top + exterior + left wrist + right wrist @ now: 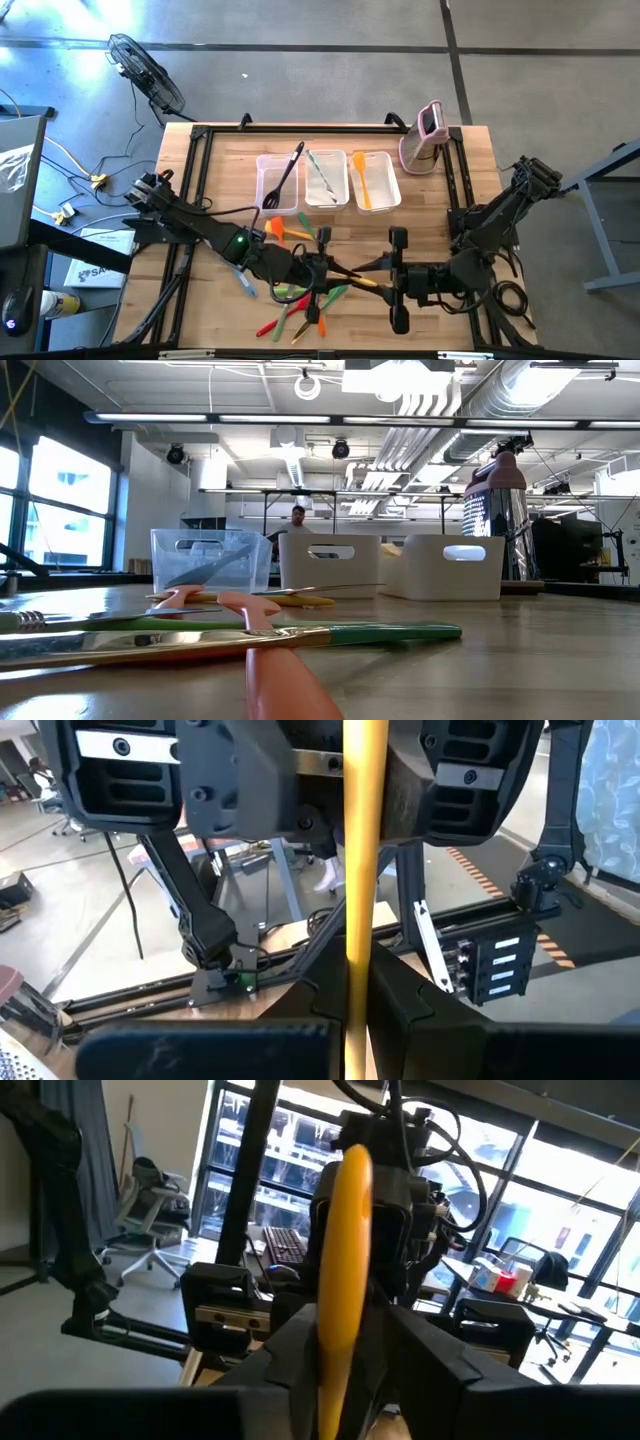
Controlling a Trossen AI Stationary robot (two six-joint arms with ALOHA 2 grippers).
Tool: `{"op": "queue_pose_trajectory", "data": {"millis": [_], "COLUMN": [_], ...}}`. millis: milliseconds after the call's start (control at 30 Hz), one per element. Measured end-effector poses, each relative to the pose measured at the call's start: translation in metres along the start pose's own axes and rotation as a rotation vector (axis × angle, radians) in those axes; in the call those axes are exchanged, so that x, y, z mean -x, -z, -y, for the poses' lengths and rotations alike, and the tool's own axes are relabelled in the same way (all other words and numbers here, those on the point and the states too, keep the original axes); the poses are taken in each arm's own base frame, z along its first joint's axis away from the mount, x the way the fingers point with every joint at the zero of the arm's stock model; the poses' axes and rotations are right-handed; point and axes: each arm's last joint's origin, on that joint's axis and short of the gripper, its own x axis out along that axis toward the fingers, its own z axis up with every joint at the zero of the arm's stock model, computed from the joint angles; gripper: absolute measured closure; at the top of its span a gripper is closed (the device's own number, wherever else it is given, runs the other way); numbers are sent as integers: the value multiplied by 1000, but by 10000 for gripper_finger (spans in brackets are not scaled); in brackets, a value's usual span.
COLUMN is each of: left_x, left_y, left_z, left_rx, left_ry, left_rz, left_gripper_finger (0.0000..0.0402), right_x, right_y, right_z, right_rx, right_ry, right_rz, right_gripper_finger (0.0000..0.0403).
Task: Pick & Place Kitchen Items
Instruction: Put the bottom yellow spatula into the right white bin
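Step in hand: a hand-over of a yellow utensil (358, 281) between the two arms, judged from both wrist views showing its handle between the fingers.
Left tool (322, 272): closed on the yellow utensil's handle, high over the near middle of the worktop (440, 210).
Right tool (388, 280): still closing on the same utensil, facing the left tool.
Remaining utensils (300, 310): scattered on the near worktop, just under and left of the tools.
Tubs (326, 179): three at the far middle; a black turner (285, 176) lies in the left one, an orange spatula (364, 183) in the right.
Advice: one tool should be released only once the other's hold is judged firm; the utensil should be kept clear of the pile while being carried to a tub.
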Motion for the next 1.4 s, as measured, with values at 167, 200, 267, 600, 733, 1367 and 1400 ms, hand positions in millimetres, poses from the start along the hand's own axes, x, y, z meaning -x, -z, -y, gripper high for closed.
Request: {"op": "queue_pose_trajectory", "data": {"millis": [167,200,267,600,733,1367,1400], "left_x": [0,0,0,0,0,11,12], "left_y": [1,1,1,3,4,45,47], "left_z": [0,0,0,0,0,-2,-2], "left_rx": [-3,-4,-4,-5,10,56,81], "left_ry": [0,-1,-1,-2,-2,-143,-120], "left_rz": [-12,-12,-11,-32,-34,-445,-470], "left_gripper_finger": [392,392,392,335,305,289,289], "right_x": [-1,-1,-1,-2,0,49,49], "right_y": [4,4,4,6,9,24,26], "right_z": [0,0,0,1,-1,-30,-28], "right_rx": [27,30,31,56,66,423,457], "right_ry": [-11,-11,-9,-6,-7,309,332], "right_rz": [-31,-33,-33,-50,-76,-340,-358], "right_gripper_finger": [378,383,382,383,383,383,383]}}
